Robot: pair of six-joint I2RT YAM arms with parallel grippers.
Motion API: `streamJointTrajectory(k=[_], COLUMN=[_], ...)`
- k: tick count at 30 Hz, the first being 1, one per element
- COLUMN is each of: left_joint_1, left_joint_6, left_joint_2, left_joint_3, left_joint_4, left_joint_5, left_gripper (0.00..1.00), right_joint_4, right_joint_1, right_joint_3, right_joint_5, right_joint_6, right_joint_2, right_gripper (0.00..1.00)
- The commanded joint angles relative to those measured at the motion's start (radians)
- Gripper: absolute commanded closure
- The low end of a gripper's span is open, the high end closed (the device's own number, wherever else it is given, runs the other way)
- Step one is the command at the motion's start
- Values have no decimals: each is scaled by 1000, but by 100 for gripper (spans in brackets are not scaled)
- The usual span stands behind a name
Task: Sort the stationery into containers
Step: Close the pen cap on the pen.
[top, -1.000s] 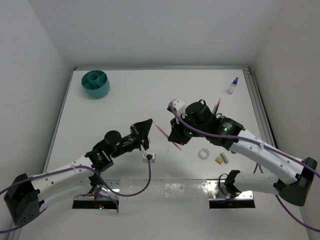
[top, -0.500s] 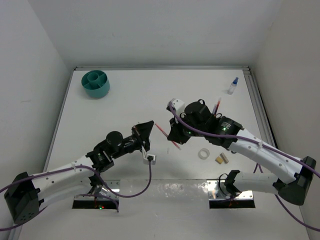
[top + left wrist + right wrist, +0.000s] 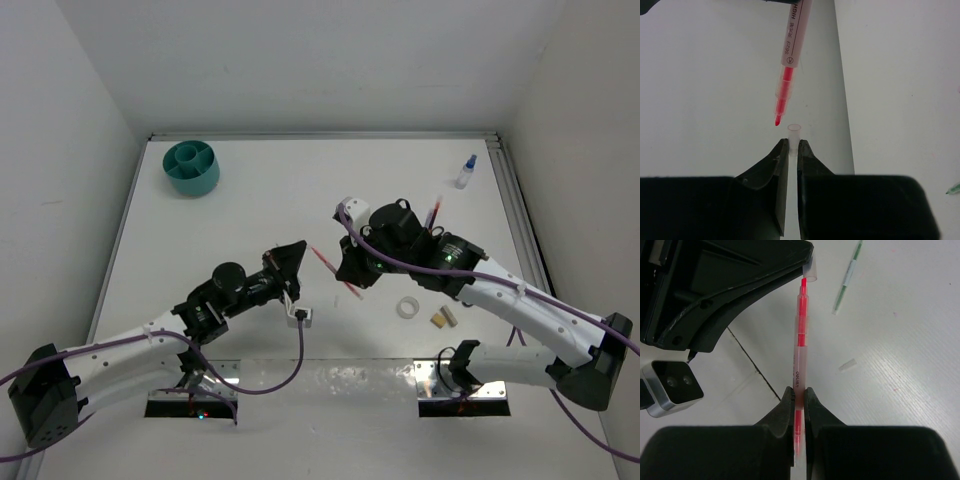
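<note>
As left gripper (image 3: 793,146) pinches cap (image 3: 794,133), right (image 3: 799,394) slants pen (image 3: 801,330)

We note the red pen (image 3: 799,355) uncapped, tip just short of a clear cap (image 3: 794,131). Teal pot (image 3: 192,168) upright at far left corner; blue-capped bottle (image 3: 466,172) far right; white tape ring (image 3: 407,308) beside tan blocks (image 3: 443,318).
</note>
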Motion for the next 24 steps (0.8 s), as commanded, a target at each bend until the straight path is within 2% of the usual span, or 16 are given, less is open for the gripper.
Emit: streamJointTrajectory(k=[1, 24], left_joint_1=[-9, -9], left_joint_6=[-12, -24], left_joint_2=[0, 24], left_joint_3=[32, 52], left_joint_4=[43, 81], left_joint_5=[0, -17], left_gripper=[100, 100], right_joint_4=[13, 22], right_joint_1=[7, 7], right_joint_3=[24, 5], right_joint_5=[19, 16], right_joint_6=[-8, -1], right_joint_2=[-14, -7], right_gripper=[100, 100])
